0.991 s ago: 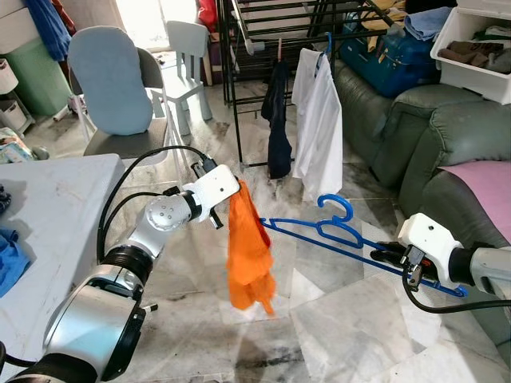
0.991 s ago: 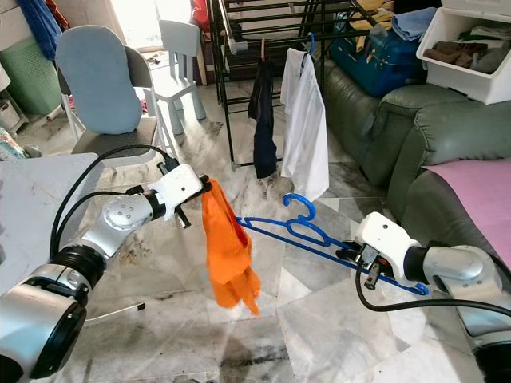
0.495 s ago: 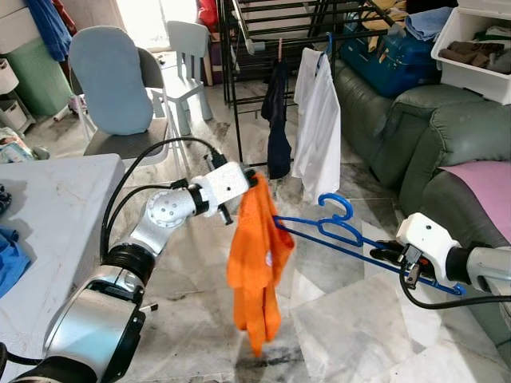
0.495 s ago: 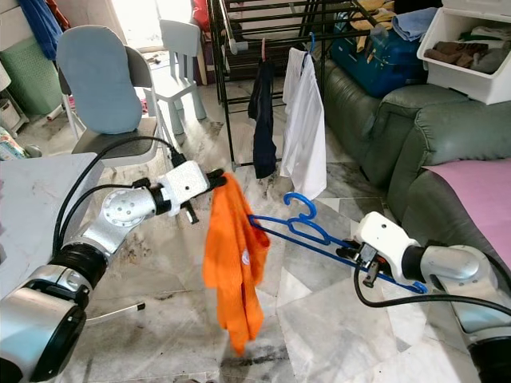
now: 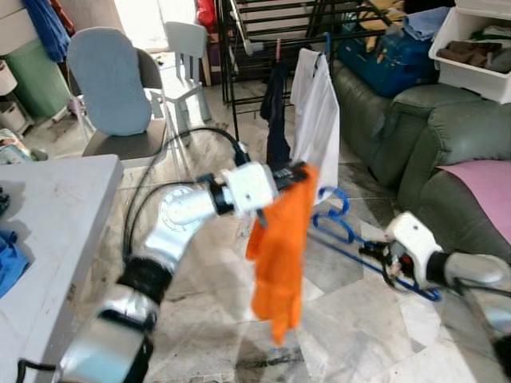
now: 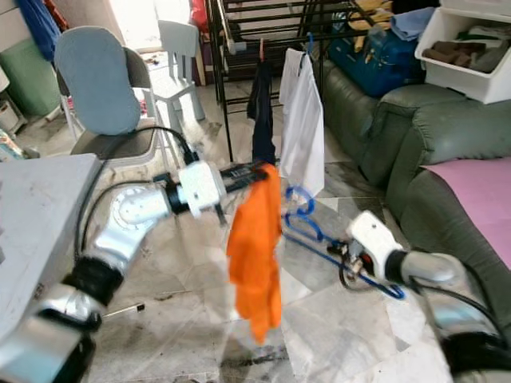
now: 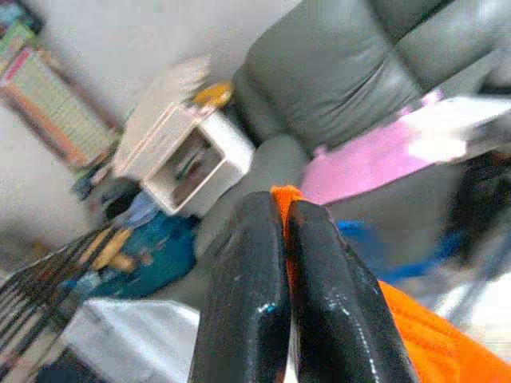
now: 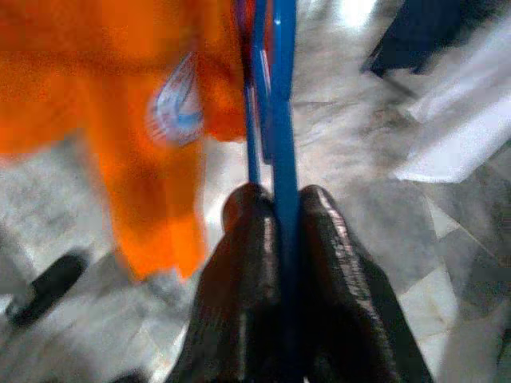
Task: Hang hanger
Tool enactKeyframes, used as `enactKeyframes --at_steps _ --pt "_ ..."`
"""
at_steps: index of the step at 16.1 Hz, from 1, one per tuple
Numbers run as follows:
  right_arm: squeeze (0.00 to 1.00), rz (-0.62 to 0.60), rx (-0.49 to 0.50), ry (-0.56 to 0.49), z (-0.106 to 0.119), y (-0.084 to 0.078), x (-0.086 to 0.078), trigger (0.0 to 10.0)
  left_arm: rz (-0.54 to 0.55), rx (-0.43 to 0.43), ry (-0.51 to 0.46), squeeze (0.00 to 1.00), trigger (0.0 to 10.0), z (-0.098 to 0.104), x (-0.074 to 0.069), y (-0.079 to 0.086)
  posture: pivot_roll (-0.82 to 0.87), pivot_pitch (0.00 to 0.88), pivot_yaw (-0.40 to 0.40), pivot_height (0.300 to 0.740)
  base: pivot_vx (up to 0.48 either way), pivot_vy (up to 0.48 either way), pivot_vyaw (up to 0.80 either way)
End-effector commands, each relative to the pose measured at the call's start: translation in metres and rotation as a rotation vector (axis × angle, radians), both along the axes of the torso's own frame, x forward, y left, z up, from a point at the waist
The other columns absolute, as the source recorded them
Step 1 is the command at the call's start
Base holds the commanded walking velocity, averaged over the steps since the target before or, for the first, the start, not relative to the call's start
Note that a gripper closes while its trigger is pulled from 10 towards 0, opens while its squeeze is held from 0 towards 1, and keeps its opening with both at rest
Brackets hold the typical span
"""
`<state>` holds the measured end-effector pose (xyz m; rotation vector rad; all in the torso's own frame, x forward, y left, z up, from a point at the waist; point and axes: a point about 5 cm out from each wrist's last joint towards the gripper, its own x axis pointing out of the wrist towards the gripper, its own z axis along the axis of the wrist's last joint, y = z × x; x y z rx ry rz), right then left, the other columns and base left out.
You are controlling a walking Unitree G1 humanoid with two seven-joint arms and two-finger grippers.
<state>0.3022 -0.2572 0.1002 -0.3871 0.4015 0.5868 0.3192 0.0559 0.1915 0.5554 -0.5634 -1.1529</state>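
Both hands stay clamped — left hand [image 5: 297, 169] has swung the orange shirt [image 5: 281, 239] rightward, right hand [image 5: 374, 251] pinching blue hanger [image 5: 339, 224].

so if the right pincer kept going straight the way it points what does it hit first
Probably the floor: the right pincer, shut on the blue hanger, points down past the orange shirt, though depth is unclear.

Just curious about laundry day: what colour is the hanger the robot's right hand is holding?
Blue. The hanger shows best in the right wrist view, pinched in the right hand.
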Motion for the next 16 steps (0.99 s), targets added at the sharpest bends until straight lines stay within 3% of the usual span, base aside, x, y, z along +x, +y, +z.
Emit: enactKeyframes --at_steps 1,2,3,5,6,7,10,12,14,15,16 --pt "0.0 -0.21 0.065 -0.13 0.019 -0.013 0.019 10.0 -0.038 -0.007 0.0 0.0 10.0 0.001 -0.008 -0.006 -0.17 0.0 0.068 0.74 0.0 0.0 0.0" --pt "0.0 -0.267 0.096 -0.167 0.025 -0.014 0.024 10.0 -0.03 0.008 0.014 0.0 10.0 -0.005 -0.009 -0.004 -0.17 0.0 0.069 0.74 0.0 0.0 0.0" --pt "0.0 -0.414 0.232 -0.234 0.041 -0.015 0.036 10.0 -0.001 0.034 0.061 0.0 10.0 -0.023 -0.011 0.002 -0.18 0.0 0.071 0.74 0.0 0.0 0.0" --pt "0.0 -0.497 0.336 -0.273 0.051 -0.015 0.045 10.0 0.024 0.037 0.101 0.0 10.0 -0.029 -0.013 0.005 -0.18 0.0 0.072 0.74 0.0 0.0 0.0" --pt "0.0 -0.608 0.51 -0.304 0.063 -0.013 0.055 10.0 0.071 0.001 0.176 0.0 10.0 -0.037 -0.012 0.006 -0.18 0.0 0.069 0.74 0.0 0.0 0.0" --pt "0.0 -0.732 0.758 -0.326 0.077 -0.01 0.065 10.0 0.087 0.019 0.205 0.0 10.0 -0.049 -0.014 0.003 -0.18 0.0 0.069 0.74 0.0 0.0 0.0" --pt "0.0 -0.836 1.142 -0.328 0.096 0.009 0.081 10.0 0.096 0.043 0.266 0.0 10.0 -0.071 -0.019 -0.01 -0.2 0.0 0.062 0.74 0.0 0.0 0.0" --pt "0.0 -0.767 1.218 -0.317 0.111 0.037 0.092 10.0 0.087 0.103 0.303 0.0 10.0 -0.086 -0.024 -0.018 -0.2 0.0 0.058 0.74 0.0 0.0 0.0" --pt "0.0 -0.555 1.235 -0.344 0.137 0.076 0.097 10.0 0.105 0.147 0.349 0.0 10.0 -0.099 -0.025 -0.018 -0.21 0.0 0.054 0.74 0.0 0.0 0.0" --pt "0.0 -0.409 1.184 -0.373 0.147 0.093 0.094 10.0 0.108 0.155 0.369 0.0 10.0 -0.103 -0.025 -0.018 -0.21 0.0 0.051 0.74 0.0 0.0 0.0" --pt "0.0 -0.299 1.033 -0.438 0.151 0.107 0.089 10.0 0.103 0.159 0.393 0.0 10.0 -0.107 -0.027 -0.021 -0.21 0.0 0.048 0.74 0.0 0.0 0.0"
